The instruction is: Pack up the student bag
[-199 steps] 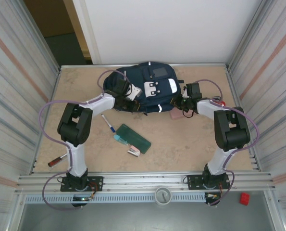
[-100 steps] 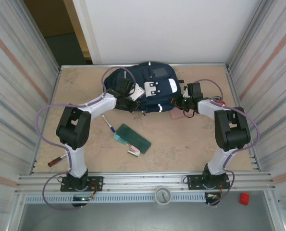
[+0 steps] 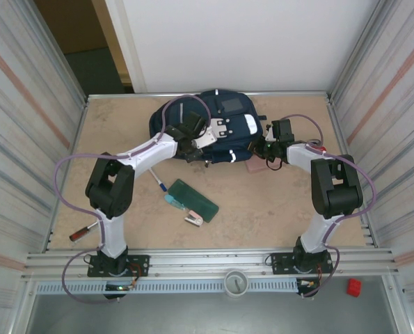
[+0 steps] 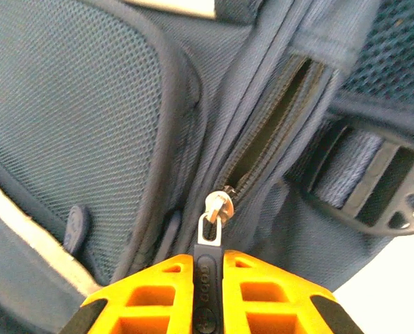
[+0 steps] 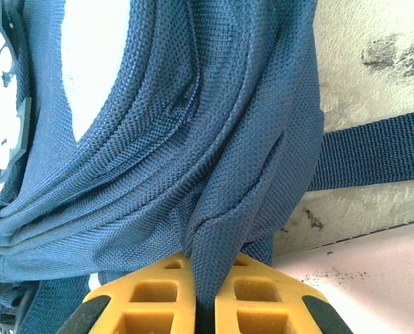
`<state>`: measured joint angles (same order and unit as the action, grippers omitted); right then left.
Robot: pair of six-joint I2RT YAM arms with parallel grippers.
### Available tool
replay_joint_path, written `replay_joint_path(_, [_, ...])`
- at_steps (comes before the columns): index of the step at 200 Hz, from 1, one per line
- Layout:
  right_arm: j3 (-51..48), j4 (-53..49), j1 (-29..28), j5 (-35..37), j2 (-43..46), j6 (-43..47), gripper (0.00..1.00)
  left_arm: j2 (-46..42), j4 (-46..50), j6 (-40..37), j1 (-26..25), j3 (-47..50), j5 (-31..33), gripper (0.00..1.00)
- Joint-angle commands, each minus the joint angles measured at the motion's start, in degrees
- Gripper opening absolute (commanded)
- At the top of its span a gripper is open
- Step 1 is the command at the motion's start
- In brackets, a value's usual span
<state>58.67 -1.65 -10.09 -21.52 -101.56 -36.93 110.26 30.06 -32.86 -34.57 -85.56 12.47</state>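
The student bag [image 3: 224, 115], navy with white patches, lies at the back middle of the table. At its left front side my left gripper [image 3: 193, 136] is shut on the dark zipper pull [image 4: 208, 273], with the silver slider [image 4: 218, 207] just beyond the orange fingers [image 4: 151, 296]. Past the slider the zipper [image 4: 269, 136] gapes open a little. My right gripper [image 3: 257, 147] is at the bag's right side, shut on a pinched fold of the bag's fabric [image 5: 227, 240]. A strap [image 5: 373, 156] of the bag lies on the table beside that fold.
A green pencil case [image 3: 193, 197], a blue pen [image 3: 156, 177] and a small pink-and-white item [image 3: 193, 220] lie in front of the bag. A pink flat item [image 3: 256, 167] sits under the right gripper. A red-handled tool [image 3: 83, 232] lies near the left front edge.
My left gripper has travelled to the right along the bag's front, carrying the zipper pull with it. The right gripper has stayed put on the fabric.
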Motion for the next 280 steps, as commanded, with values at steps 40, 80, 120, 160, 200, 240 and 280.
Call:
replay_joint_path(40, [0.9,-5.0,2.1,1.1,2.0,2.4,0.00,-1.6,0.9,-1.9,4.5,3.3,3.9,0.00])
replay_joint_path(80, [2.3,-5.0,4.7,-1.1,5.0,2.2,0.00,-5.9,-0.7,-0.6,8.4,8.0,1.3,0.00])
replay_joint_path(120, [7.6,-6.5,5.1,-3.7,4.6,2.8,0.00,-10.2,-1.7,2.9,7.9,12.1,-8.2,0.00])
replay_joint_path(160, [14.8,-12.3,4.5,-5.6,1.2,6.6,0.00,-14.3,-3.3,6.4,5.0,15.5,-15.7,0.00])
replay_joint_path(200, [16.9,-14.9,2.0,-4.9,-1.6,7.2,0.26,-13.4,-6.6,9.3,0.0,14.6,-18.6,0.00])
replay_joint_path(240, [8.8,-15.1,4.5,-2.6,7.4,5.2,0.54,-10.3,-6.9,10.9,-1.4,10.8,-19.4,0.00])
replay_joint_path(280, [-5.8,-5.5,-4.1,-4.3,15.5,-4.4,0.64,-10.2,-8.4,10.6,-1.4,11.5,-20.3,0.00])
